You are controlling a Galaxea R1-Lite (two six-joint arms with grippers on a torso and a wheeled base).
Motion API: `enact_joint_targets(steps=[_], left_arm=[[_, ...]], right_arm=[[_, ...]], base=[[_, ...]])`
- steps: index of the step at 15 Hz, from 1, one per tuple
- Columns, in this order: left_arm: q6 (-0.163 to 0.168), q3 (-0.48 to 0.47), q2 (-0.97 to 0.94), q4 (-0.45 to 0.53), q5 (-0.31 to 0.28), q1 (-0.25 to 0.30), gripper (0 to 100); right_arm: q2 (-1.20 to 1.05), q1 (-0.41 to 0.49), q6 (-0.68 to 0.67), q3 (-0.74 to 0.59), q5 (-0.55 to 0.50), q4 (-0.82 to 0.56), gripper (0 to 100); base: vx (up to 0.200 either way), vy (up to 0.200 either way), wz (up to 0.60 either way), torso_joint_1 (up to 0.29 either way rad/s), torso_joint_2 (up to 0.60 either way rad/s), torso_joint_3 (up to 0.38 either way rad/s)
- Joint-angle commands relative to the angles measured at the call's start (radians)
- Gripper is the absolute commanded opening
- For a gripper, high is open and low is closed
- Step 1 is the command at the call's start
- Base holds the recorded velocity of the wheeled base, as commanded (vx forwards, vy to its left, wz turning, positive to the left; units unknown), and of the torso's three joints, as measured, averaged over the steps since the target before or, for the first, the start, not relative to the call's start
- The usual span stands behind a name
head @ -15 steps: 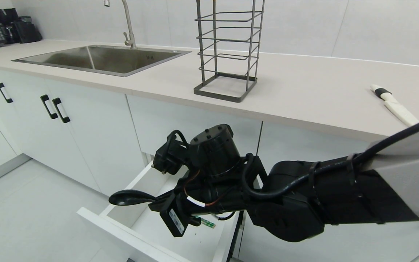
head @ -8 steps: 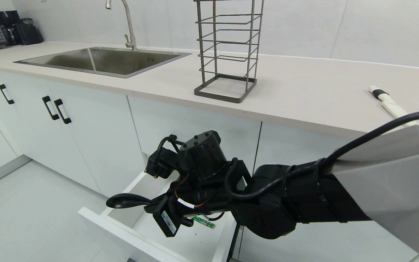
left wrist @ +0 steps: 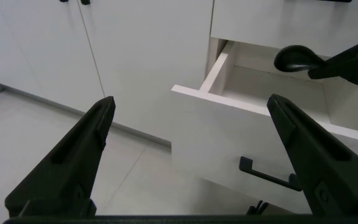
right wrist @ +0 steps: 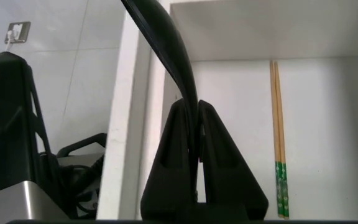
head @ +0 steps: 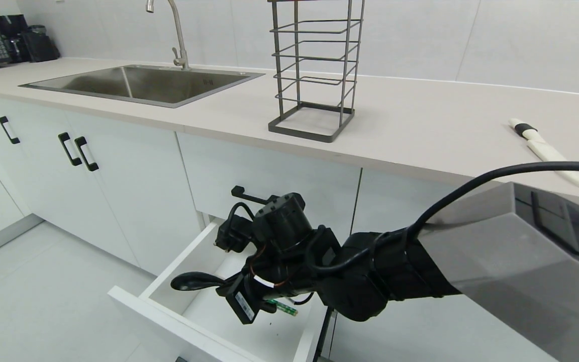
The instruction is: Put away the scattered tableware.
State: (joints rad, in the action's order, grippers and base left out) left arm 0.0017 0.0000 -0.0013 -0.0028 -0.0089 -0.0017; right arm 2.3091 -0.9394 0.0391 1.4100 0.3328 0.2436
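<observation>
Black all over, the spoon [head: 194, 281] is held in the right claw [head: 230, 288]. The claw's two fingers are squeezed close together on the spoon's handle, so it has a tight hold. The round end of the spoon sticks out in front of the claw. It hangs in the air over the open drawer [head: 169, 314], near the drawer's left wall.

The drawer is white and pulled out from under the counter [head: 420, 120]. Inside it, on the white bottom, lies a pair of chopsticks [right wrist: 277, 124] with green ends. They lie side by side, just beside the claw but not touching the spoon.

The left claw [left wrist: 190, 106] has its fingers wide apart — it holds nothing. It faces the front of the drawer, where a dark handle [left wrist: 269, 177] sits low on the white panel. From there you can also see the spoon up above the drawer's edge.

Up on the counter lies a knife [head: 546, 151] with a pale blade, far over on the right side, well apart from the drawer. A tall wire rack [head: 299, 134] stands near the middle of the counter. To the left of it is a metal sink [head: 138, 83] with a bent tap [head: 176, 32] behind it.
</observation>
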Motion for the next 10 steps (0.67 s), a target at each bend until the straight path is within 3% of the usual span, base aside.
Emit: enact_joint_targets(steps=[1, 7, 10], left_arm=[[0.0, 0.0, 0.001, 0.0, 0.001, 0.0, 100], [0.0, 0.0, 0.001, 0.0, 0.001, 0.0, 100], [0.0, 0.0, 0.001, 0.0, 0.0, 0.0, 100]], right_arm=[[0.032, 0.007, 0.001, 0.001, 0.0, 0.002, 0], [0.078, 0.028, 0.002, 0.023, -0.003, 0.002, 0], [0.13, 0.037, 0.002, 0.093, -0.021, 0.002, 0]], base=[[0.0, 0.0, 0.0, 0.0, 0.0, 0.0], [0.0, 0.0, 0.0, 0.0, 0.0, 0.0], [0.0, 0.0, 0.0, 0.0, 0.0, 0.0]])
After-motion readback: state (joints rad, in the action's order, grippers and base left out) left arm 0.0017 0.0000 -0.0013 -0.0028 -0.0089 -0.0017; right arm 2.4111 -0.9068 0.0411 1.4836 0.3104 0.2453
